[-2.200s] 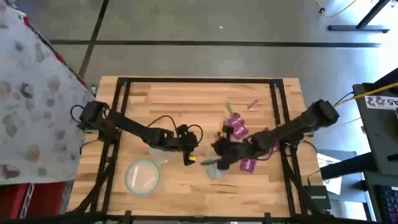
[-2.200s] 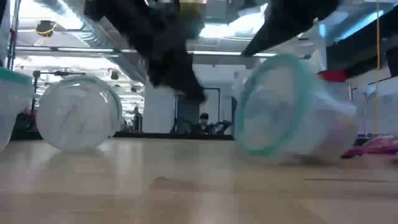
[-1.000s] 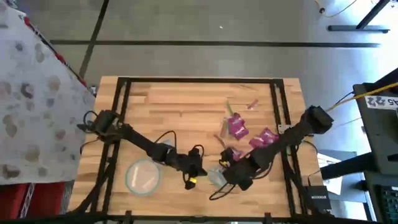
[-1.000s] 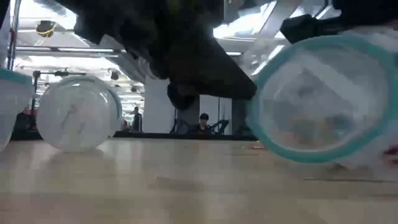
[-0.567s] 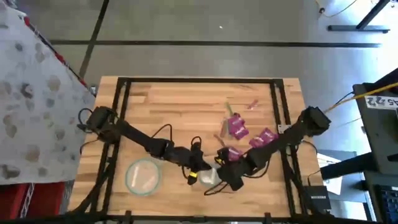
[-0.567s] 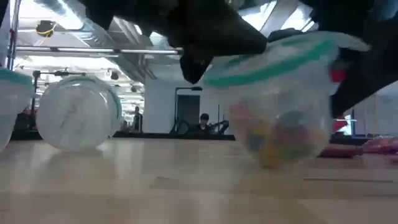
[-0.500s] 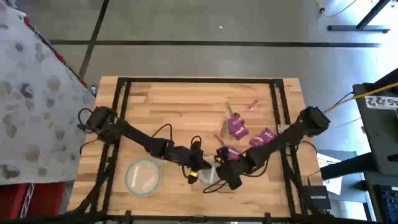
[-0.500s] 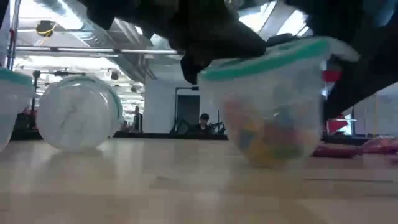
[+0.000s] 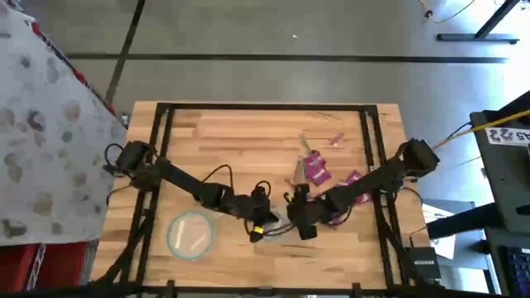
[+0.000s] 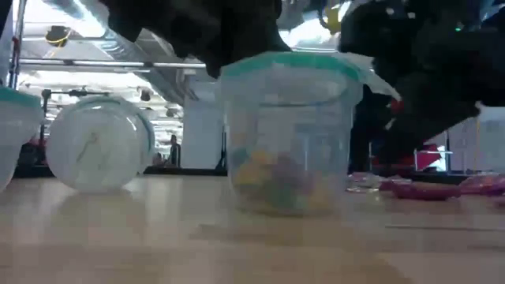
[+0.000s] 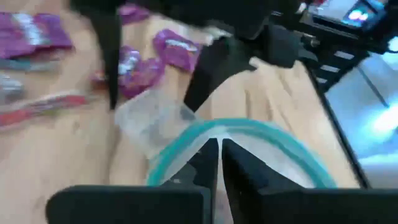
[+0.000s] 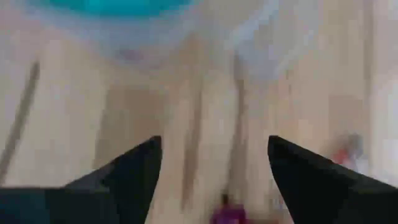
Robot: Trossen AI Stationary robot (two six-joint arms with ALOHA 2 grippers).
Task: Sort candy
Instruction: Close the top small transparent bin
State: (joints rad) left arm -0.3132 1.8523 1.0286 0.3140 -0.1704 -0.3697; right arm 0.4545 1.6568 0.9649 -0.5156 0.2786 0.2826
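1. We see the candy (image 9: 315, 169) as a loose cluster of magenta-purple packets on the right half of the tabletop (image 9: 232, 132), with thin pink and greenish pieces lying just beyond them toward the far edge.
2. In the left wrist view the packets (image 11: 166, 48) show as crinkled purple wrappers with pale print, and a thin reddish stick (image 11: 43, 106) lies beside them on the wood.
3. More small sweets, yellowish and purplish, sit in the bottom of an upright clear tub (image 10: 288, 134) with a teal rim, standing on the tabletop near its middle.
4. The left end effector (image 9: 257, 234) is at that tub's rim with its fingers (image 11: 208, 163) pressed together; we cannot tell whether they pinch the rim or only rest against it.
5. The right end effector (image 9: 300, 225) hangs just beside the tub on the candy side, its fingers (image 12: 130, 174) spread wide with nothing between them.
6. A round clear bowl (image 9: 190, 235) with a teal rim lies on the left side of the tabletop, well apart from the candy.
7. Both dark arms cross over the tub and cover part of the packets from above.
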